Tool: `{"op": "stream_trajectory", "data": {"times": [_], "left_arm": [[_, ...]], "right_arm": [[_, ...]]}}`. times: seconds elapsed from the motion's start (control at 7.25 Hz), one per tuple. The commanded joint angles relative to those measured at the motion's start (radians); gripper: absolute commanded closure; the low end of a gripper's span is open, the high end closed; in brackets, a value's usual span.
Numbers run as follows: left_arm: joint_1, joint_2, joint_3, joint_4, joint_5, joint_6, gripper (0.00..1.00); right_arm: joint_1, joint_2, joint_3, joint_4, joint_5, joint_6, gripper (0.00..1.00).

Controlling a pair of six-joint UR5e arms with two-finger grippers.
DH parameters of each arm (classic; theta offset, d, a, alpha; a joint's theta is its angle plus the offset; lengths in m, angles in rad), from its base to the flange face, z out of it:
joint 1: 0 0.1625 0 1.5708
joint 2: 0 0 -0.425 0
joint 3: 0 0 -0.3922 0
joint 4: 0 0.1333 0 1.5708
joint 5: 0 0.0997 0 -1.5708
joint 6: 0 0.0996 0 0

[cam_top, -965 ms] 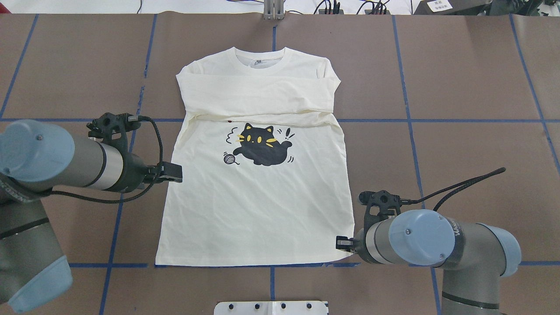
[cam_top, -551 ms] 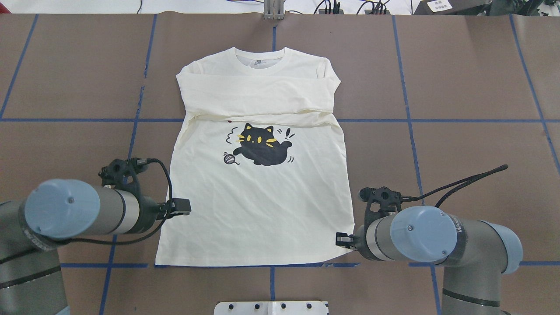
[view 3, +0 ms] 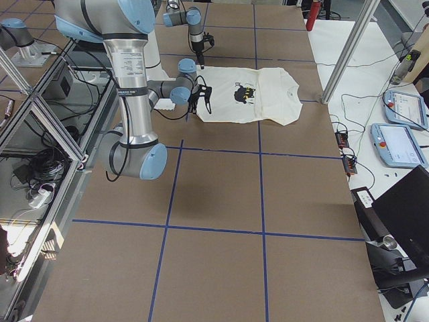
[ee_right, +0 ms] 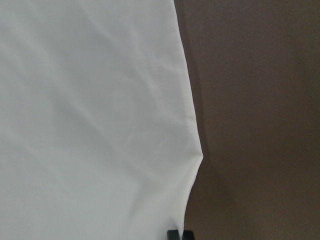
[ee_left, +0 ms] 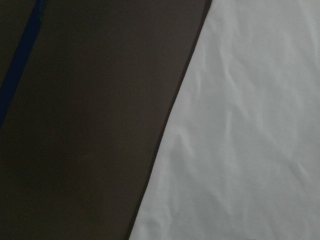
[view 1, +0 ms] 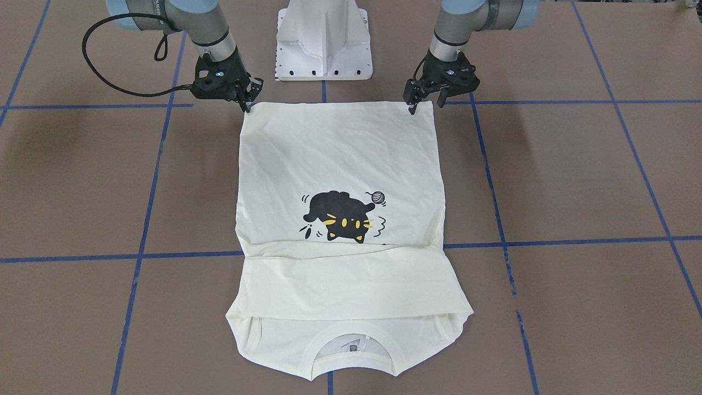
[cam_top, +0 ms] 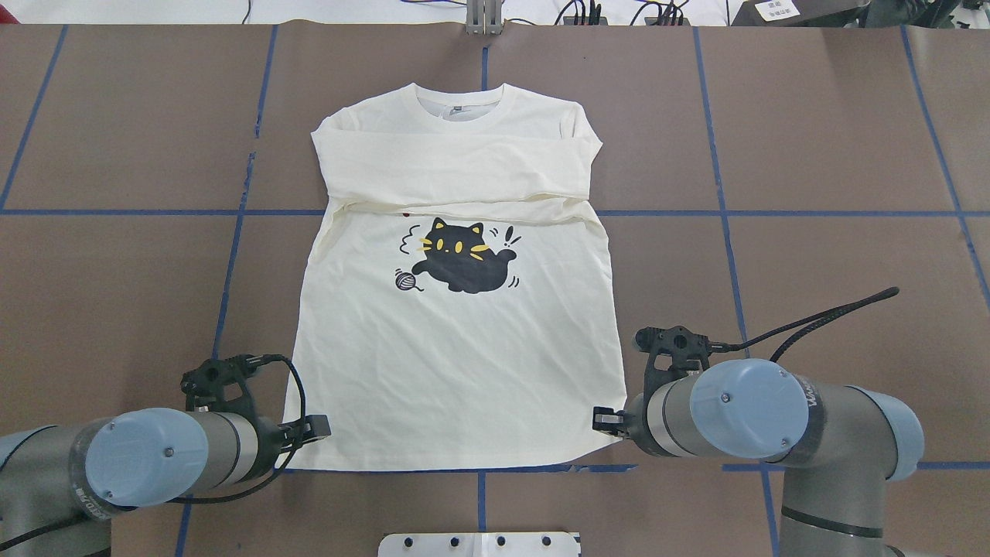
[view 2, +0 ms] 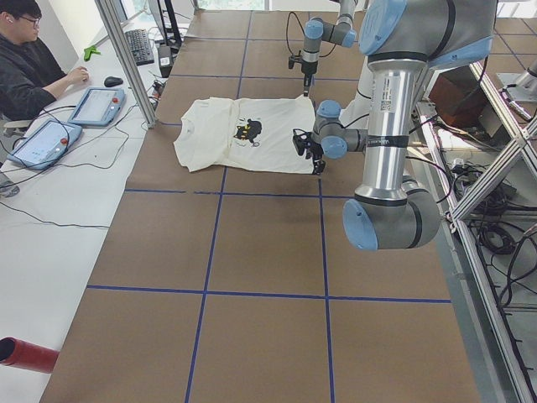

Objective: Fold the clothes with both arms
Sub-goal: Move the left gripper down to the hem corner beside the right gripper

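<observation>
T-shirt (cam_top: 456,371) check: where's yours sitting, and what are your hands up to?

— It's lying flat on your brown surface (cam_top: 812,139), print side up. From the overhead camera the collar points to 12 o'clock and the hem runs along 6. Both sleeves are folded across the chest, making a band just above the black cat (cam_top: 462,267). The yarn ball (cam_top: 404,280) is at the cat's 8 o'clock.

— Cool. Right hand?

— Your right hand (cam_top: 605,420) is at the hem corner at 5 o'clock. Its wrist view shows the fingertips (ee_right: 180,234) nearly together right on the cloth edge. The fabric puckers toward them, so it looks pinched closed on that corner.

— And the left?

— Your left hand (cam_top: 315,427) is at the other hem corner, 7 o'clock. From the front camera its fingers look spread apart with nothing between them. Can't tell if it touches the cloth. Its wrist view only shows the T-shirt's side edge lying on the surface.

— Anything else around?

— White base (view 1: 323,38) at 6 o'clock, a little off the hem, and blue tape lines (cam_top: 851,213) crossing the surface.
</observation>
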Motion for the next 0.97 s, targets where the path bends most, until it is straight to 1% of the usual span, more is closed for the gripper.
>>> {"op": "stream_trajectory", "data": {"times": [0.0,0.14,0.55,0.69,0.83], "left_arm": [[0.014,0.001,0.008,0.004,0.001,-0.005,0.17],[0.014,0.003,0.009,0.004,0.003,-0.005,0.22],[0.017,0.001,0.005,0.034,0.001,-0.005,0.5],[0.017,0.001,0.003,0.035,-0.001,-0.005,0.57],[0.019,0.001,-0.003,0.047,-0.001,-0.005,0.62]], "right_arm": [[0.002,0.001,0.0,0.0,0.0,0.0,1.0],[0.003,0.001,0.0,0.0,0.0,0.0,1.0],[0.008,0.001,0.0,0.0,0.0,0.0,1.0],[0.008,0.001,0.0,0.0,0.0,0.0,1.0],[0.01,0.001,-0.002,0.0,0.0,0.0,1.0]]}}
